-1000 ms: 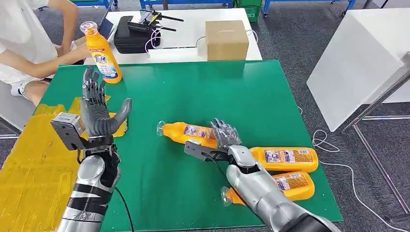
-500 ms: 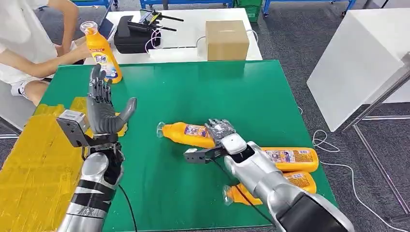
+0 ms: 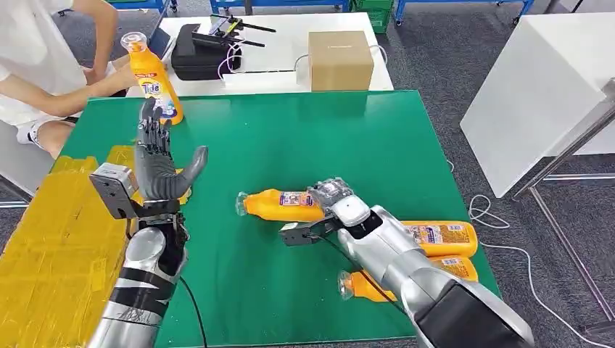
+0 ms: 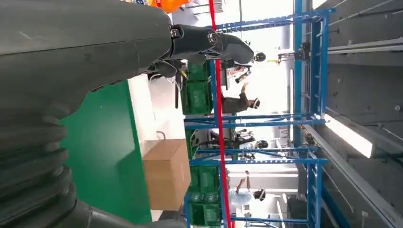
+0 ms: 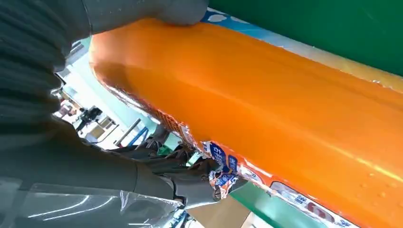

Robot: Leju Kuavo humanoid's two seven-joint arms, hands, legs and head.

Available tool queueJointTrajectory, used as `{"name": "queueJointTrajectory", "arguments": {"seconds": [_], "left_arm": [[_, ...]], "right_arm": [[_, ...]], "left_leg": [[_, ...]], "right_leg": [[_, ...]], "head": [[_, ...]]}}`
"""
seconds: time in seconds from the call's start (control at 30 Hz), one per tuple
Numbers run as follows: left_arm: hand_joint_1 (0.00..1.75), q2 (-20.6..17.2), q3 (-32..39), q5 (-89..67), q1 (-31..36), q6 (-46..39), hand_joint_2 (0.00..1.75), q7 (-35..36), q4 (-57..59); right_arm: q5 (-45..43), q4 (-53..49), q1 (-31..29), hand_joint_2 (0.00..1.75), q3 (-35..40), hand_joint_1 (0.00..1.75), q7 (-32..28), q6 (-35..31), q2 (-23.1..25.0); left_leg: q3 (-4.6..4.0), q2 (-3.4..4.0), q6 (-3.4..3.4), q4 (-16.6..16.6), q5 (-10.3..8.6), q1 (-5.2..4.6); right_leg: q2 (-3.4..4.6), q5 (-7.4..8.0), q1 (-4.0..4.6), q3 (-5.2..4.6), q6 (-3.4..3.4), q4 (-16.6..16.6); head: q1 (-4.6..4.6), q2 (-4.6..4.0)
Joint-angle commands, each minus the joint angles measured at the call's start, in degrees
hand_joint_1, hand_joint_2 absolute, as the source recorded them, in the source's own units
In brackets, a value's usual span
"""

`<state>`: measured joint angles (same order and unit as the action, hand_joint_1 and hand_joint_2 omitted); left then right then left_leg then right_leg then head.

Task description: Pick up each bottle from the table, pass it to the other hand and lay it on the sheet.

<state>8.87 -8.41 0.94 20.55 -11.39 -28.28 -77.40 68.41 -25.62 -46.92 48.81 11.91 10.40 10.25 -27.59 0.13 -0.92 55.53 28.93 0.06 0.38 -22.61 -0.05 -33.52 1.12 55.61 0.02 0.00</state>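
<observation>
An orange bottle (image 3: 279,205) lies on its side in the middle of the green table (image 3: 304,130), cap pointing to my left. My right hand (image 3: 333,197) grips its body near the base; in the right wrist view the thumb and fingers (image 5: 190,183) wrap around the bottle (image 5: 266,118). My left hand (image 3: 161,163) is raised above the table's left part, fingers spread and pointing up, holding nothing. Two more orange bottles (image 3: 435,238) (image 3: 384,281) lie by my right forearm. The yellow sheet (image 3: 43,246) covers the table's left side.
A person (image 3: 36,58) at the far left corner sits behind an upright orange bottle (image 3: 152,76) on the table. Behind the green table a white table carries a cardboard box (image 3: 340,59) and a black case (image 3: 199,51). A white board (image 3: 537,94) stands to the right.
My right hand has turned over the lying bottle and closed around it; the bottle has shifted slightly. My left hand has drifted right, still spread.
</observation>
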Motion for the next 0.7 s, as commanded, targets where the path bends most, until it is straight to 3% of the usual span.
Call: {"name": "queueJointTrajectory", "arguments": {"seconds": [0.03, 0.33, 0.37, 0.4, 0.5, 0.53, 0.57, 0.7], "left_arm": [[0.0, -0.3, -1.6, 0.4, 2.9, -0.4, 1.75, 0.3, 3.7], [0.0, -0.3, -2.1, 0.3, 2.7, -1.1, 1.75, 0.6, 3.5], [0.0, -0.4, -2.3, 0.2, 2.9, -1.2, 1.75, 0.5, 3.8], [0.0, -0.3, -2.3, 0.2, 2.8, -1.2, 1.75, 0.5, 3.9], [0.0, -0.2, -2.5, 0.2, 3.3, -1.2, 1.75, 0.5, 3.8], [0.0, -0.2, -2.5, 0.2, 3.3, -1.2, 1.75, 0.5, 3.8], [0.0, -0.3, -2.5, 0.3, 3.1, -1.5, 1.75, 0.7, 3.7], [0.0, -0.3, -2.4, 0.3, 2.9, -1.5, 1.75, 0.6, 4.4]], "right_arm": [[-0.5, 4.9, -1.9, 1.75, 1.9, 1.75, 0.7, 0.3, -0.6], [-1.5, 5.7, 0.1, 1.75, 0.1, 1.71, 1.2, -1.1, -0.7], [-1.8, 5.9, 0.2, 1.75, -0.3, 1.47, 1.3, -1.5, -0.6], [-2.1, 6.0, 0.3, 1.75, -0.7, 0.65, 1.3, -1.6, -0.6], [-2.2, 6.0, 0.3, 1.75, -0.8, 0.65, 1.2, -1.8, -0.2], [-2.2, 6.0, 0.3, 1.75, -0.8, 0.16, 1.2, -1.8, -0.2], [-2.7, 6.2, 0.4, 1.75, -1.6, 0.0, 1.3, -2.0, -0.2], [-3.3, 6.6, 1.0, 1.75, -2.4, 0.0, 1.3, -2.6, -0.3]], "left_leg": [[0.01, -0.16, 0.03, 0.0, 0.0, 0.05], [0.07, -0.15, 0.02, 0.0, -0.01, 0.04], [0.14, -0.23, 0.06, -0.1, -0.01, 0.13], [0.11, -0.21, 0.04, -0.1, -0.02, 0.05], [0.11, -0.22, 0.04, 0.0, -0.02, 0.07], [0.1, -0.19, 0.04, 0.0, -0.02, 0.05], [0.1, -0.17, 0.03, 0.0, -0.02, 0.05], [0.15, -0.25, 0.06, -0.1, -0.02, 0.13]], "right_leg": [[-0.17, -0.02, 0.04, 0.07, 0.02, 0.0], [-0.16, -0.01, 0.04, 0.13, 0.02, -0.1], [-0.26, 0.01, 0.13, 0.26, 0.04, -0.2], [-0.22, -0.02, 0.05, 0.2, 0.02, -0.1], [-0.24, -0.02, 0.07, 0.19, 0.02, -0.1], [-0.21, -0.02, 0.06, 0.17, 0.02, -0.1], [-0.18, -0.01, 0.05, 0.16, 0.02, -0.1], [-0.27, 0.01, 0.14, 0.28, 0.03, -0.2]], "head": [[0.0, 0.0], [0.0, 0.0], [0.0, 0.0], [0.0, 0.0], [0.0, 0.0], [0.0, 0.0], [0.0, 0.0], [0.0, 0.0]]}}
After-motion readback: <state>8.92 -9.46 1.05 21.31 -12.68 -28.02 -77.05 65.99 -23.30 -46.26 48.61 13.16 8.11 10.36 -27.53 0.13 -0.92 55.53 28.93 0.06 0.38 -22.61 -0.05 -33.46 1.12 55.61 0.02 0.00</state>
